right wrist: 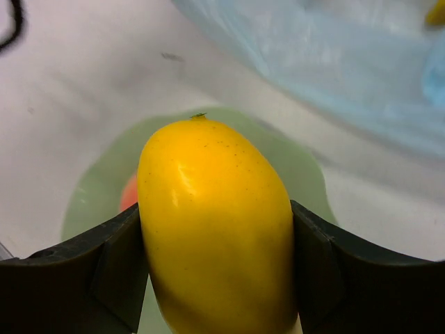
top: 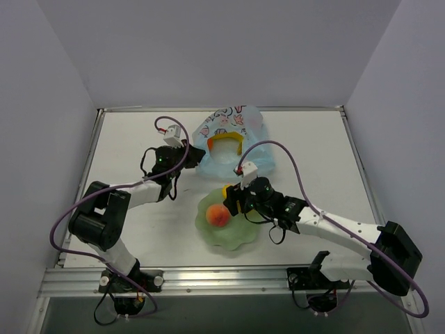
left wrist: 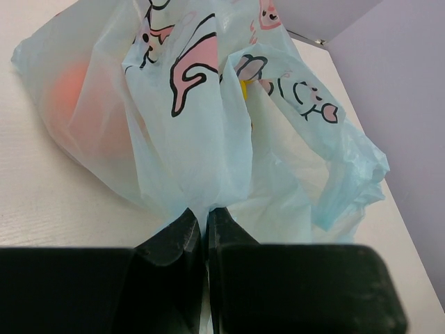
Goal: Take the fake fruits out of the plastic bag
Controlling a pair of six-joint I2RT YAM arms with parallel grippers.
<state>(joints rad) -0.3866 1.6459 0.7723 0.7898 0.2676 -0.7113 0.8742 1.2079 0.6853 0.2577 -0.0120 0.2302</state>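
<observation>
The light-blue plastic bag [top: 233, 142] with pink cartoon print lies at the back middle of the table, a yellow banana [top: 226, 140] showing in its mouth. An orange fruit [left wrist: 76, 104] glows through the bag's wall. My left gripper [left wrist: 205, 219] is shut on a fold of the plastic bag [left wrist: 208, 118]. My right gripper [right wrist: 217, 229] is shut on a yellow mango [right wrist: 215, 229], held just above the pale green bowl [right wrist: 90, 202]. A pink-orange peach [top: 219, 216] rests in the bowl [top: 240, 236].
The bowl sits at the front middle of the table, just in front of the bag. Purple cables loop over both arms. White walls close in the table at the back and sides.
</observation>
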